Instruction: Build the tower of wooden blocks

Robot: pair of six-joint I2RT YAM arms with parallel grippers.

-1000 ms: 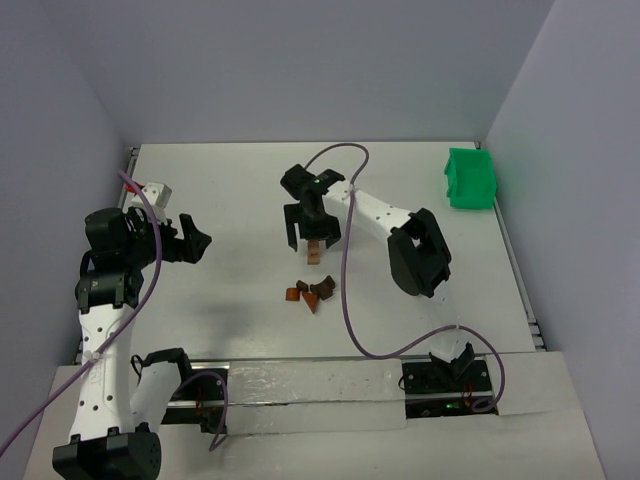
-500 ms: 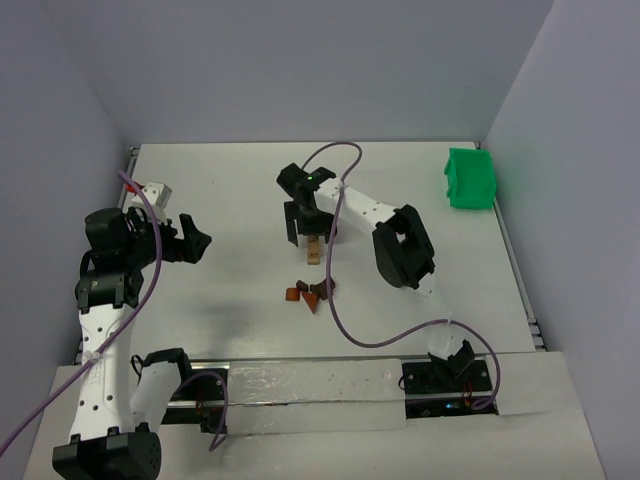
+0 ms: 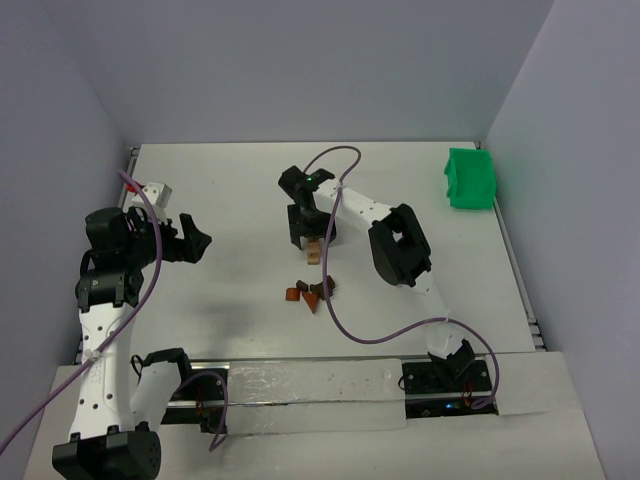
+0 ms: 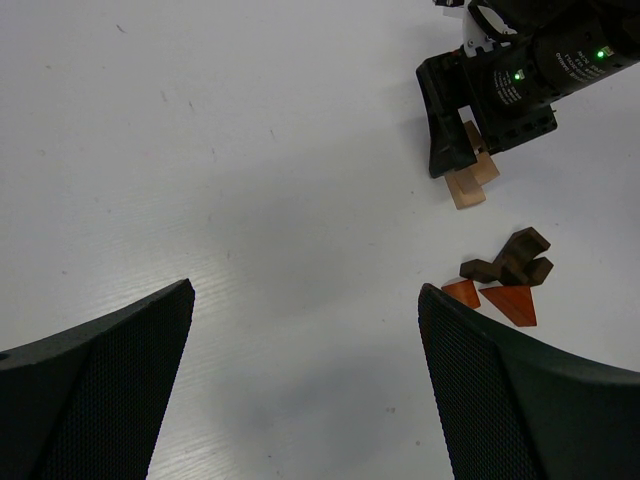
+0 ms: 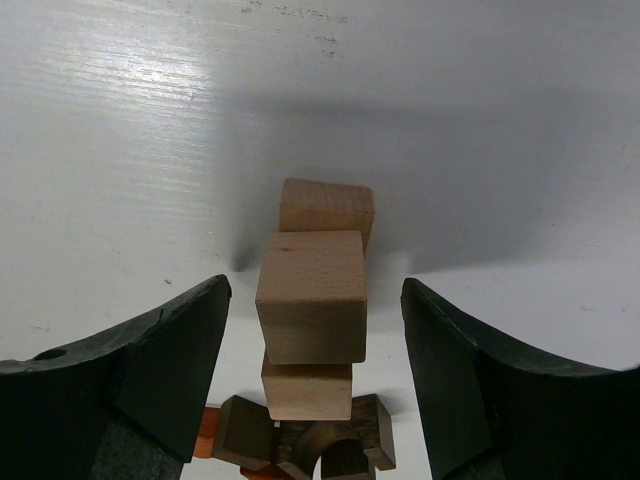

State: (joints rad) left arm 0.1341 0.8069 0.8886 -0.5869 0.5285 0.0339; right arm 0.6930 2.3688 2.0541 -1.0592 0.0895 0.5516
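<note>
- Straddling the wood block tower [image 5: 310,315] at mid-table, the right gripper [image 5: 313,288] has its jaws spread with a gap on either side, probably lining up to pinch the tan cubes.
- Loose brown wood blocks [image 4: 505,280] lie just beside the tower.
- The left gripper [image 4: 307,290] hangs wide apart and empty, well clear on the left.

Right tool [image 3: 312,230] lowered around wood block tower [image 3: 314,252], jaws narrowed, right arm [image 3: 397,245] drawn leftward
</note>
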